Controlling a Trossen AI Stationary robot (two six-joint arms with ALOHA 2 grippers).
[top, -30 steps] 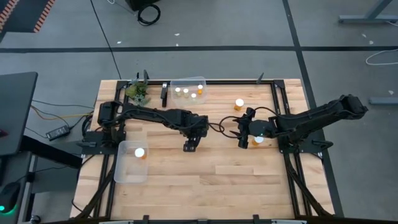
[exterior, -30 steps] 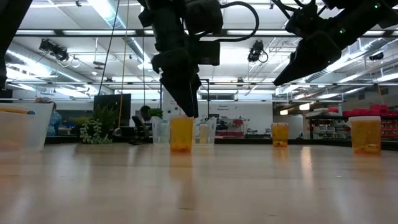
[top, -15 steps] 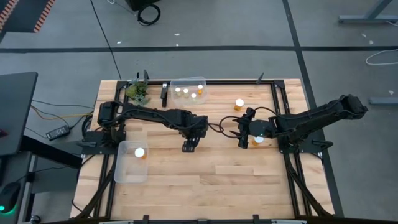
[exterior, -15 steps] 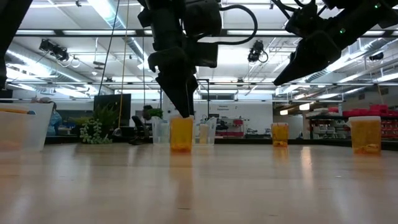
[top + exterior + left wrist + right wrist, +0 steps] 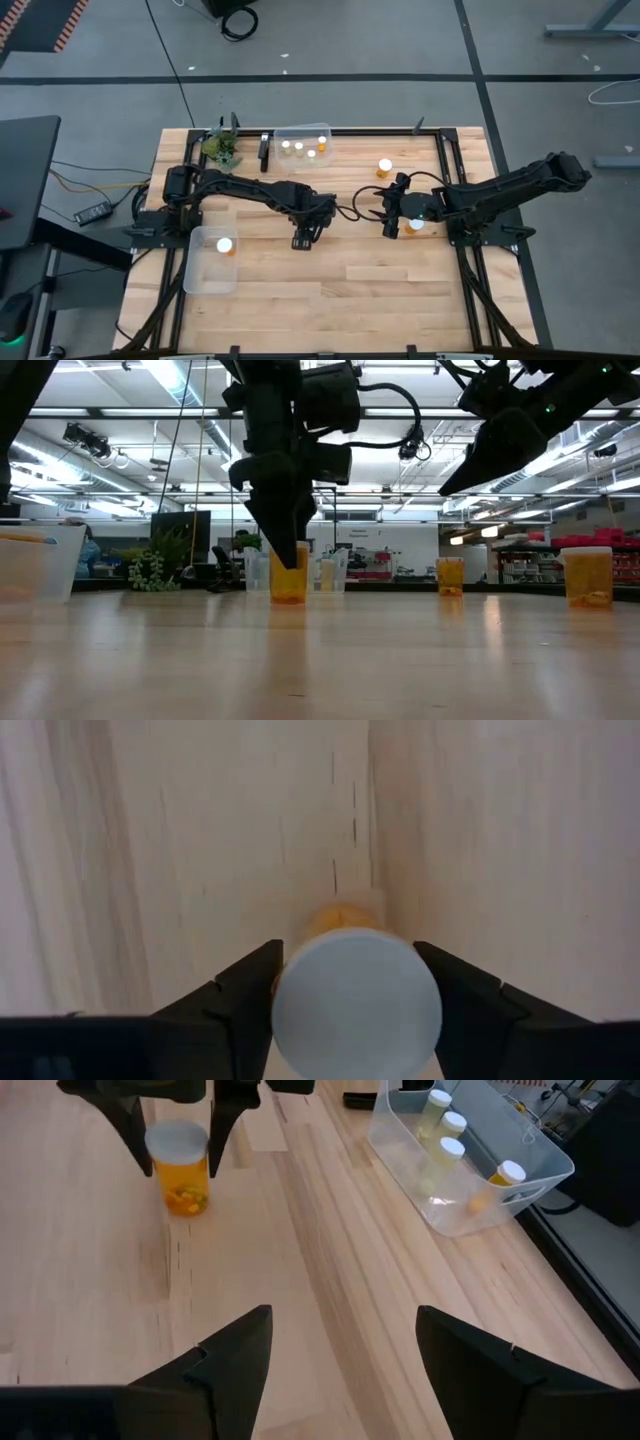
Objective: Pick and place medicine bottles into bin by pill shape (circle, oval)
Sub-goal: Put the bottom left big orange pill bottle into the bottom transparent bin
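Note:
An amber medicine bottle (image 5: pixel 180 1175) with a white cap (image 5: pixel 357 1000) stands upright on its base at the table's middle (image 5: pixel 289 588). My left gripper (image 5: pixel 303 240) points down over it, open, one finger on each side of the cap (image 5: pixel 177 1140). In the high view the gripper hides the bottle. My right gripper (image 5: pixel 389 218) hangs open above the table to the right, with nothing between its fingers (image 5: pixel 343 1350). Two more bottles stand on the table, one (image 5: pixel 415 225) beside the right arm and one (image 5: pixel 385 166) farther back. My left gripper comes at the bottle from above, with a finger (image 5: pixel 138 1135) close on each side of the cap. Whether the fingers touch the cap I cannot tell. The bottle stands upright on the table.
A clear bin (image 5: pixel 303 145) at the far edge holds four bottles. Another clear bin (image 5: pixel 205 275) at the near left holds one bottle (image 5: pixel 224 244). A small green plant (image 5: pixel 222 148) stands at the far left. Bare wood lies toward the near edge.
My left gripper has sunk over the bottle, so that its fingers now reach down past the cap. The bottle has stayed where it was.

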